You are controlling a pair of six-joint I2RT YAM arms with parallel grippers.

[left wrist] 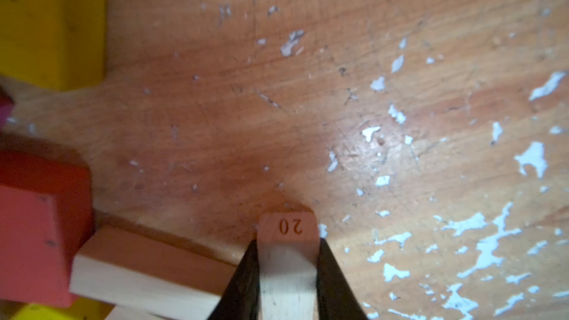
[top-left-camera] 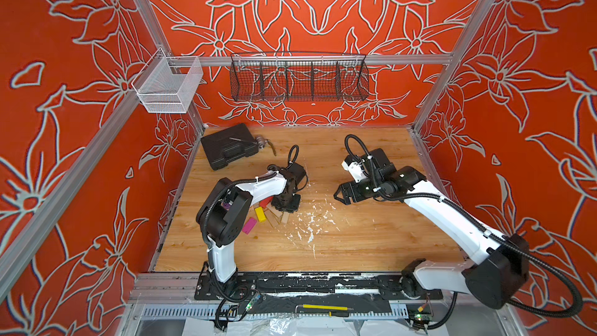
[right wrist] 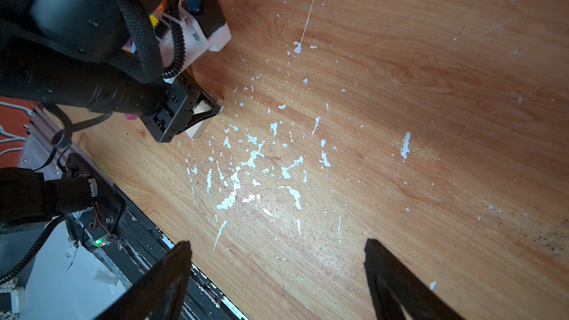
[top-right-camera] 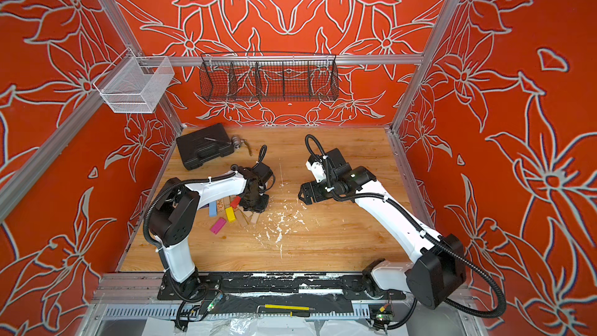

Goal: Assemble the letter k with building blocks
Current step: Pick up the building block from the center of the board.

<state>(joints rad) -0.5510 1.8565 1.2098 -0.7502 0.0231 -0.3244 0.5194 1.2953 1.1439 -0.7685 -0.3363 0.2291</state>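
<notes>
A pale block (left wrist: 288, 227) is clamped by the left gripper (left wrist: 288, 243), long axis along the jaws; the right gripper (right wrist: 277, 243) is spread wide

Right of the heap of building blocks (top-left-camera: 260, 214) the table (top-left-camera: 355, 237) lies open, carrying only flat white paint flecks (top-left-camera: 310, 221). The heap crowds one side of the left pincer (left wrist: 288, 241); a black case (top-left-camera: 226, 150) fills the far left corner.

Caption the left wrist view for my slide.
Left pincer shut on a pale block marked 20; red block and yellow block nearby, paint-flecked table behind.
</notes>
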